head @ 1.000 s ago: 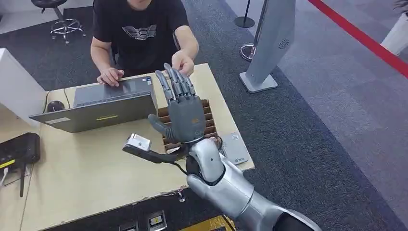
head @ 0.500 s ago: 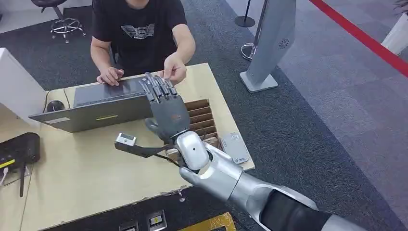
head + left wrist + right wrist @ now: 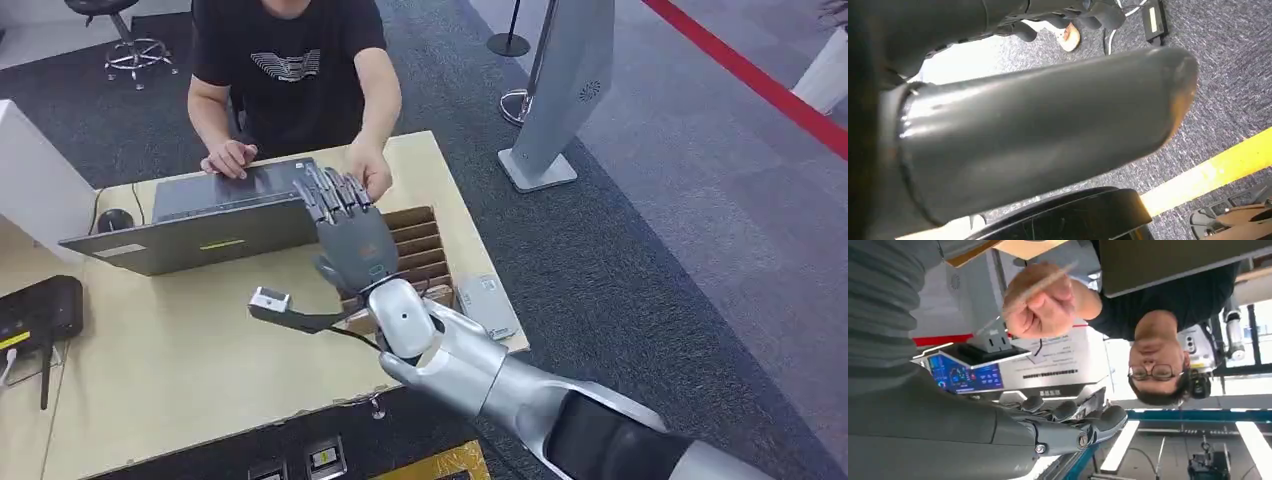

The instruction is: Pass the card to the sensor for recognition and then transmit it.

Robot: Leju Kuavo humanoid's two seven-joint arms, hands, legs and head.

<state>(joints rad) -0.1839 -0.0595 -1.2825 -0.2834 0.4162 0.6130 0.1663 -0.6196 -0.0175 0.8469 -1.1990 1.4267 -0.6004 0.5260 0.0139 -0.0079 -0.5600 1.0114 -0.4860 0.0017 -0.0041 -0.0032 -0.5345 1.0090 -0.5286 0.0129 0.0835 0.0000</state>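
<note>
- The card (image 3: 1040, 284) sits pinched in the person's hand (image 3: 1045, 307), seen edge-on in the right wrist view, so its face cannot be read. In the head view that same hand (image 3: 372, 178) rests at the far edge of the worktop (image 3: 180, 360), just beyond the robot's fingertips.
- The right hand (image 3: 352, 240) holds nothing: its fingers (image 3: 335, 195) are stretched out and slightly spread, pointing toward the person, apart from the card.
- Compared with a second ago, the right hand has dropped and swung from over the slotted wooden tray (image 3: 425, 250) toward the laptop (image 3: 200, 225); the person's hand has also come down, from lifted to near the worktop.
- In my judgement this is the handover approach: the two hands have closed most of the gap, but the card has not yet changed hands, so sensing and passing on are all still ahead.
- The small grey device (image 3: 487, 305) at the near right corner of the worktop may be the sensor; that is a guess.
- The next move likely calls for the fingers to close on the card's thin edge, where a slip is the main risk.
- The left hand (image 3: 1038, 145) hangs low over carpet; how its fingers lie I cannot tell.
</note>
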